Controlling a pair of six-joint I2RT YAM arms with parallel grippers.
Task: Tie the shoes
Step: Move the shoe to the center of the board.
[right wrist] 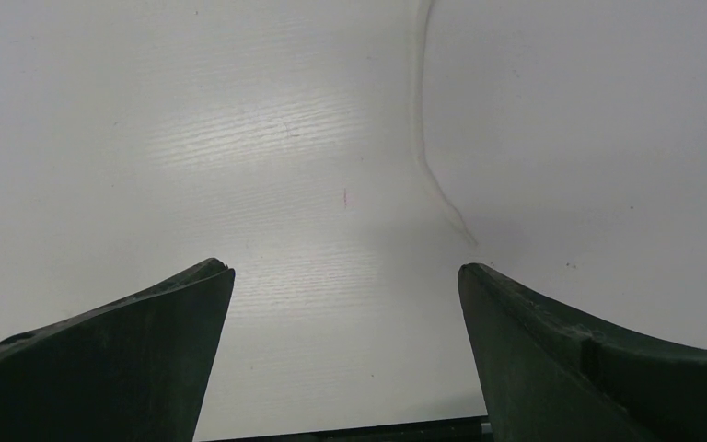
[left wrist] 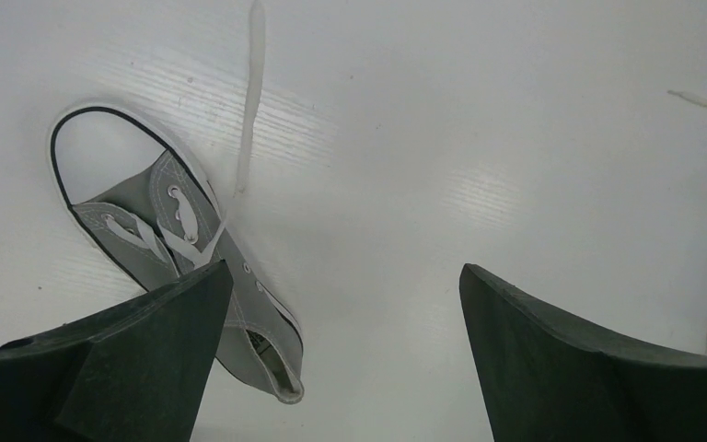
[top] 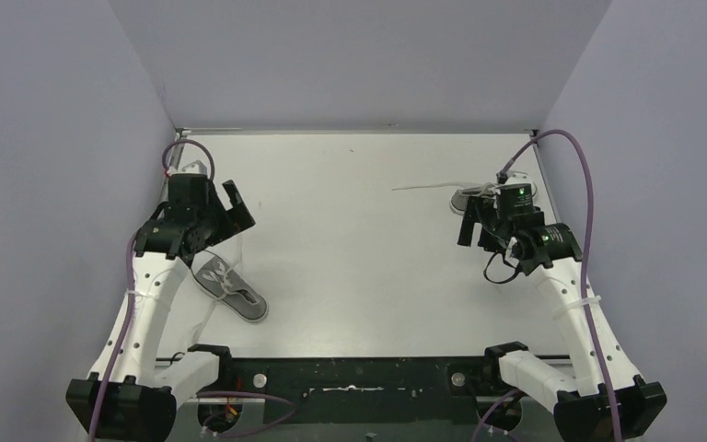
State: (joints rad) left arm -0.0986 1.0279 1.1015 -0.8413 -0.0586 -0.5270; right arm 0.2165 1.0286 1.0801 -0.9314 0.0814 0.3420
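Grey sneaker (left wrist: 179, 230) lies partly beneath the wide-spread left gripper (left wrist: 342, 270).

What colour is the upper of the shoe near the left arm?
Grey, with white laces; the shoe shows best in the left wrist view.

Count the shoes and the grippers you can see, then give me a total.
Shoes: 2 (left shoe, right shoe)
Grippers: 2 (left gripper, right gripper)
Total: 4
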